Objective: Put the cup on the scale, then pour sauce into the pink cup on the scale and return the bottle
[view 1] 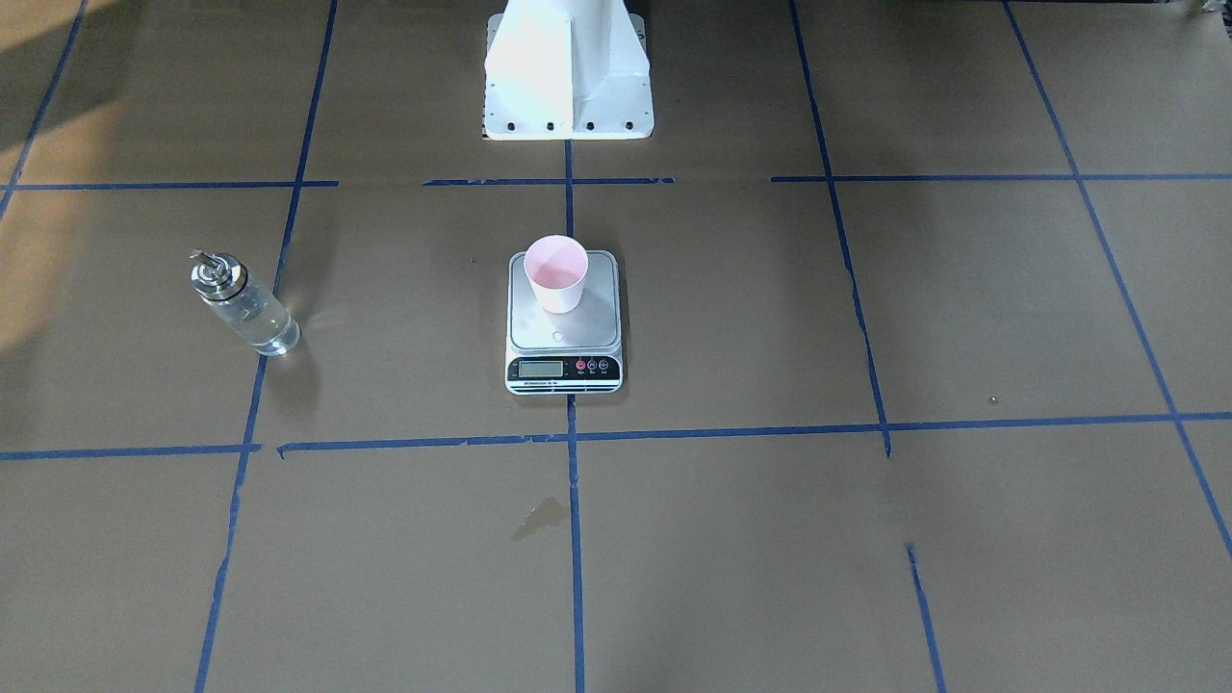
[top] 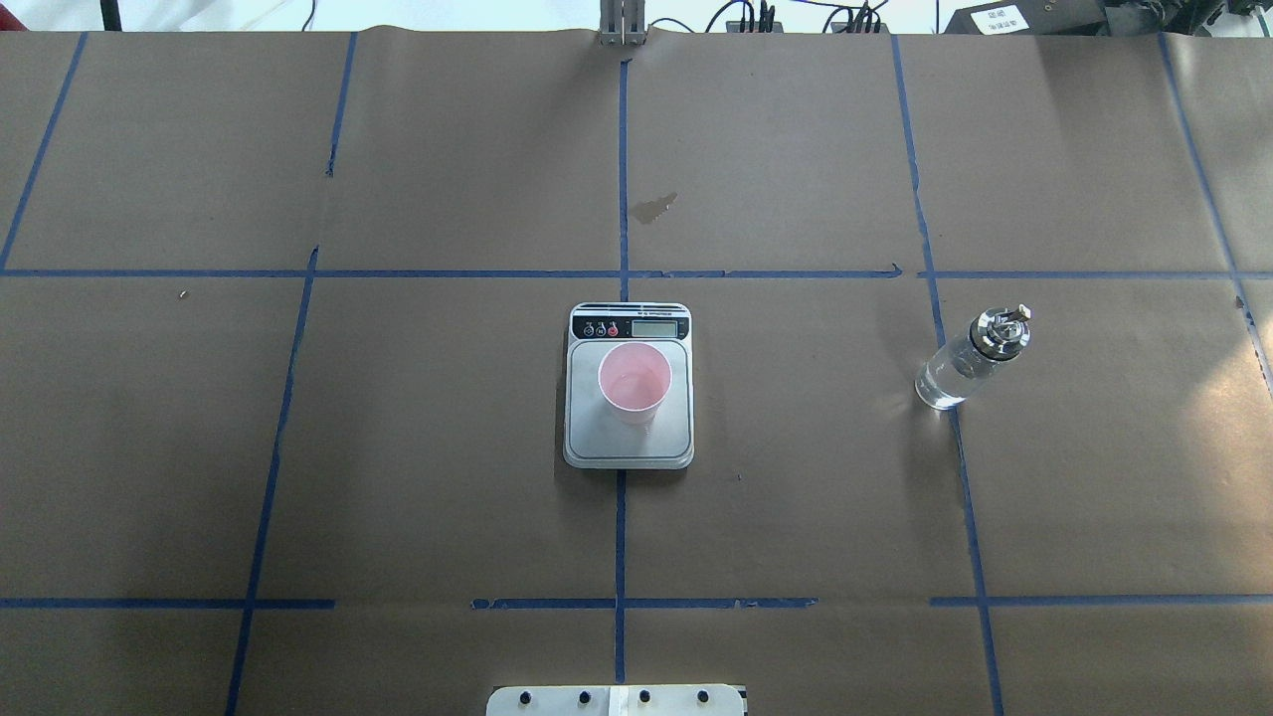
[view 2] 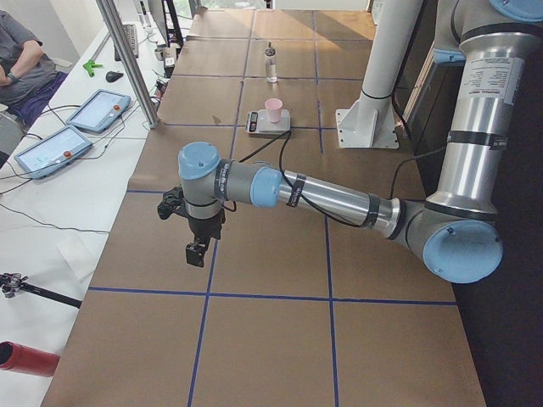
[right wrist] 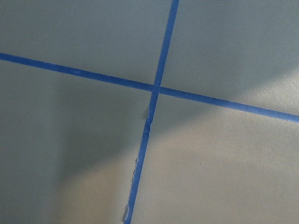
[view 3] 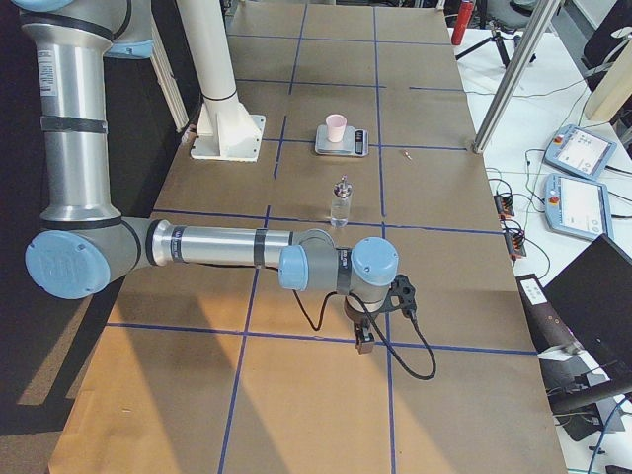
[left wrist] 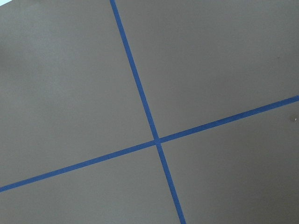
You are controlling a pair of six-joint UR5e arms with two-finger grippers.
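cup [view 1: 555, 274] stands upright on scale [view 1: 581, 333], bottle [view 1: 243, 304] well apart.

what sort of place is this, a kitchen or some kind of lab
Most likely a robotics lab: the table is covered in brown paper with a blue tape grid, the left arm and right arm reach over it, and teach pendants lie on a side bench.
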